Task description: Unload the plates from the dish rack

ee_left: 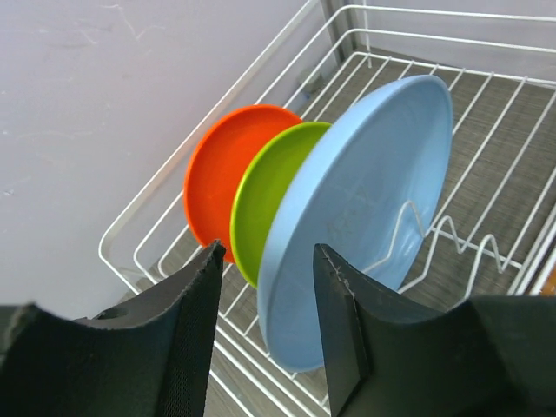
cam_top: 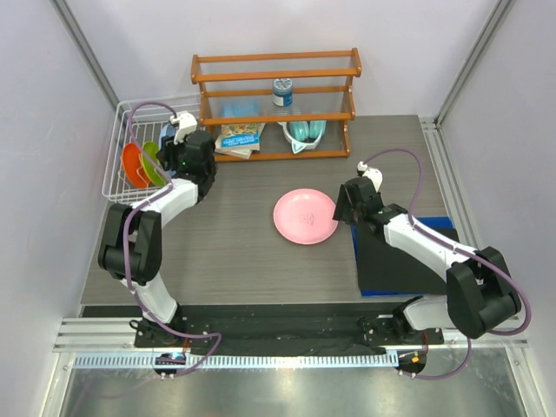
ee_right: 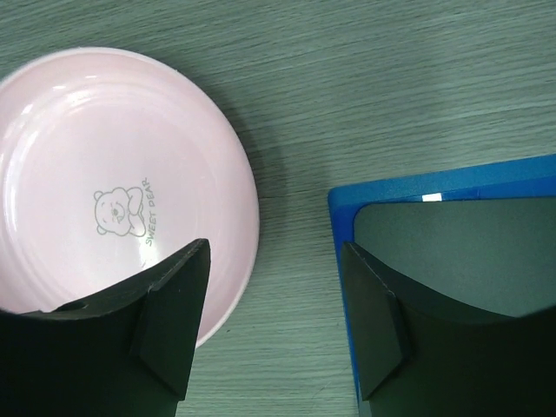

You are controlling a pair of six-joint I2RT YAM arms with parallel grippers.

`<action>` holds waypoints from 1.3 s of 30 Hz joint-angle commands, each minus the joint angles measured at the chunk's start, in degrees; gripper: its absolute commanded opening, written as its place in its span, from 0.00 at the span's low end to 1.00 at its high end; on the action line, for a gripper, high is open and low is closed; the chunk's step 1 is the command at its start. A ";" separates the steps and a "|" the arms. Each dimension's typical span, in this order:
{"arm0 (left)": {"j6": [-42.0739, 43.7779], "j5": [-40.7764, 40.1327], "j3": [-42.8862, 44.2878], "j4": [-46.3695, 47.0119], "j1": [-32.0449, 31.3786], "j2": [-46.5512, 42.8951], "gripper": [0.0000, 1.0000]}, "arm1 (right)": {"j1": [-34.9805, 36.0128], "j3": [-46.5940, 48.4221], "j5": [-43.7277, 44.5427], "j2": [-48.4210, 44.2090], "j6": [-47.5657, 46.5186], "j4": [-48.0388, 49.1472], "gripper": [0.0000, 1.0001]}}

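Reading left to right. Rack [cam_top: 124, 122] sits at the far-left corner of the table [cam_top: 234, 252], by the wall. It holds three plates on edge between its tines: orange plate [ee_left: 221, 174] nearest the wall, then green plate [ee_left: 265, 191], then blue plate [ee_left: 365, 200], faces overlapping. Standing them on edge leaves the rims exposed, so one can be pinched without touching the others.

Left gripper [ee_left: 267, 287] is at the rack, jaws spread, lined up on the blue plate's near rim. Sensible pick: it's the outermost, with nothing blocking its way out. The rim looks to sit in the gap between the fingers. I can't confirm contact from this angle; probably not pinched yet.

Pink plate [cam_top: 305, 216] lies flat, face up, mid-table, well apart from the rack, so I'd call it unloaded. That makes one of four out.

Right gripper [ee_right: 274, 261] hovers just right of it, jaws spread, nothing held, over bare table between the pink plate and a blue mat [ee_right: 382, 191]. It's parked clear of the left arm's path.

Next step, as I judge it: close on the blue rim and lift it clear of the tines.

Hidden or cut off:
- From the top camera, the left wrist covers the blue plate.
- In the left wrist view, the blue plate hides the lower edges of the orange and green plates.
- The left fingers hide the blue plate's foot, so its seating in the tines is unclear.
- In the right wrist view, the pink plate is clipped by the frame edge and the left finger.
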 commanded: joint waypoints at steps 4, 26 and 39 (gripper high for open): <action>3.68 -4.08 -0.61 7.90 1.12 -0.56 0.52 | -0.20 1.59 -0.55 -1.93 -0.75 1.01 0.67; -4.32 -0.47 4.31 -5.90 3.67 1.11 0.00 | -0.90 -0.52 -0.55 -3.86 -0.40 1.10 0.67; 3.77 -1.70 4.13 -4.67 3.05 -11.01 0.00 | -0.90 -0.96 -1.61 -8.35 0.13 -0.31 0.70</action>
